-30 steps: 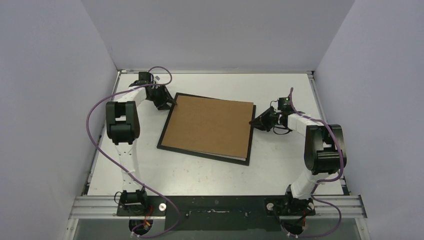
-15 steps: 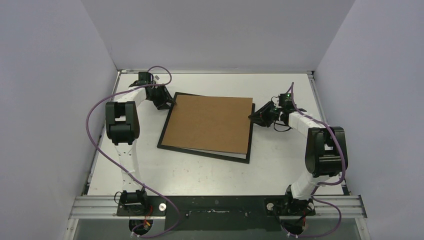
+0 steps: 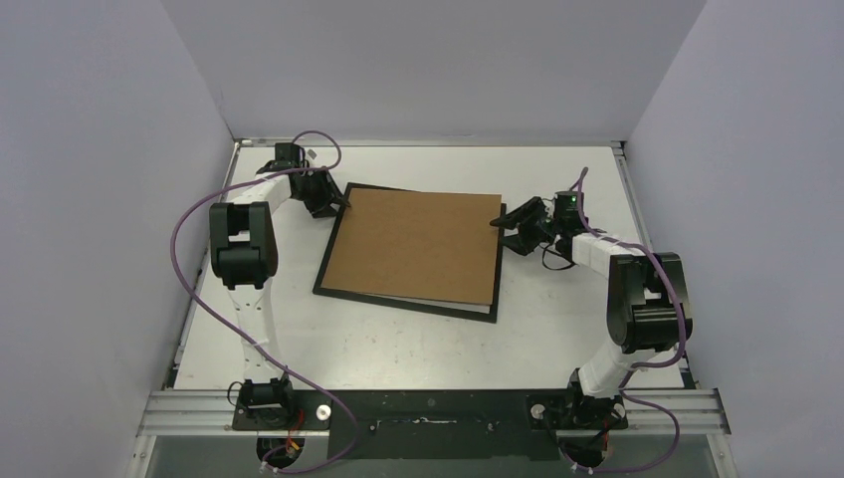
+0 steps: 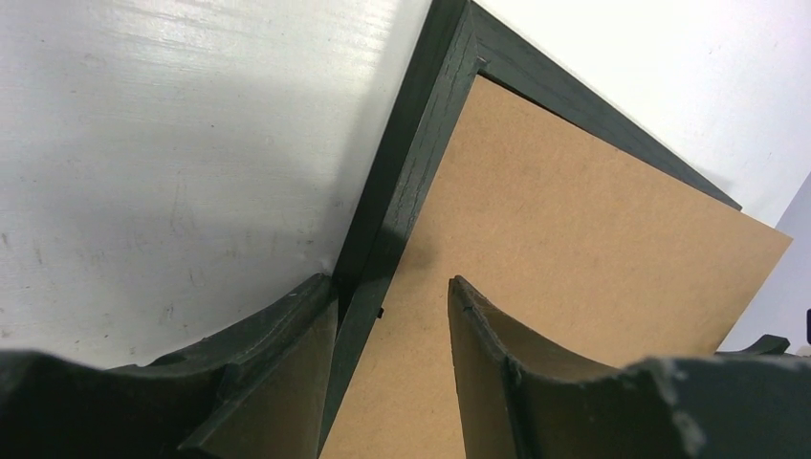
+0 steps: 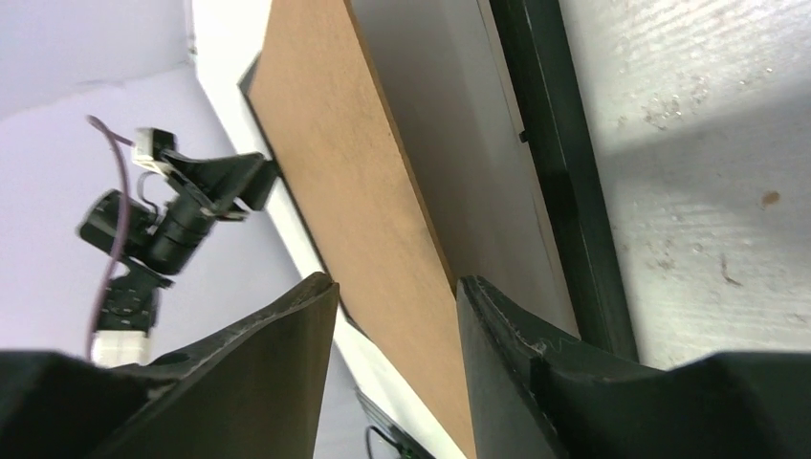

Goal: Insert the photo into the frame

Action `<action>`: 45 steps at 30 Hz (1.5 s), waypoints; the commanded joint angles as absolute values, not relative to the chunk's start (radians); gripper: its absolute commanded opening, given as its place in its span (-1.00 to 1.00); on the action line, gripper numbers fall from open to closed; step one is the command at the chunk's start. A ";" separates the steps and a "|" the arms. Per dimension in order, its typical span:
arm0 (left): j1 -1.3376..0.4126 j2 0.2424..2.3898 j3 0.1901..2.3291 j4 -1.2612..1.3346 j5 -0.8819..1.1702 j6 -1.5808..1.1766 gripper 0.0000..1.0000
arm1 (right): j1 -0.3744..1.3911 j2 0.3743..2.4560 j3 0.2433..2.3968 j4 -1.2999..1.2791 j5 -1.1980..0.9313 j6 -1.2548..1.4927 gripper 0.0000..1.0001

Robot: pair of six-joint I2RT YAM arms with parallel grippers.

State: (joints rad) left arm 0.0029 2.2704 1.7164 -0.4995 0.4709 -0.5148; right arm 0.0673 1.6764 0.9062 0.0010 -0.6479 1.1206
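The black frame (image 3: 393,295) lies flat on the white table. A brown backing board (image 3: 418,244) covers it, so the photo is hidden. The board's right edge is raised off the frame. In the right wrist view a pale sheet (image 5: 459,143) shows under the lifted board (image 5: 354,163), inside the frame's rail (image 5: 555,163). My right gripper (image 3: 506,221) is open, with its fingers either side of that raised edge. My left gripper (image 3: 338,204) is open at the frame's far left corner. It straddles the rail (image 4: 402,182), with one finger on the table and the other over the board (image 4: 574,249).
Pale purple walls enclose the white table (image 3: 398,349) on three sides. A metal rail (image 3: 428,408) carrying both arm bases runs along the near edge. Purple cables loop from both arms.
My right gripper has moved toward the back and slightly left. The board's right edge has risen and shifted toward the back. The left arm has stayed still.
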 commanded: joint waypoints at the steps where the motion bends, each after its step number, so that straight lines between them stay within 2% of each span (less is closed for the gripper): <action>1: -0.064 2.310 1.661 -0.597 0.540 -0.533 -0.11 | 0.118 1.648 0.887 0.411 -0.823 1.337 -0.01; 6: -0.066 2.309 1.662 -0.582 0.542 -0.551 -0.11 | 0.112 1.677 0.840 0.702 -0.837 1.559 0.03; 10: -0.066 2.304 1.663 -0.568 0.542 -0.567 -0.11 | 0.114 1.769 0.803 1.099 -0.813 1.863 0.02; 13: -0.066 2.303 1.667 -0.558 0.543 -0.573 -0.11 | 0.140 1.820 0.820 1.179 -0.822 1.896 0.02; 18: -0.065 2.291 1.669 -0.549 0.541 -0.574 -0.11 | 0.185 1.787 0.862 0.902 -0.836 1.696 -0.02; 23: -0.053 2.269 1.696 -0.567 0.520 -0.537 -0.09 | 0.177 1.641 1.049 0.020 -0.729 1.073 -0.18; 25: -0.051 2.253 1.721 -0.590 0.505 -0.499 -0.04 | 0.172 1.625 1.118 -0.174 -0.694 0.970 -0.22; 32: -0.049 2.151 1.739 -0.598 0.451 -0.401 0.19 | 0.175 1.626 1.205 -0.312 -0.651 0.945 -0.46; 36: -0.061 2.011 1.647 -0.500 0.414 -0.356 0.33 | 0.175 1.633 1.261 -0.407 -0.622 0.913 -0.54; 40: -0.113 1.831 1.471 -0.360 0.359 -0.274 0.41 | 0.179 1.632 1.301 -0.466 -0.605 0.914 -0.56; 45: -0.202 1.680 1.348 -0.267 0.363 -0.196 0.44 | 0.187 1.633 1.341 -0.524 -0.591 0.948 -0.38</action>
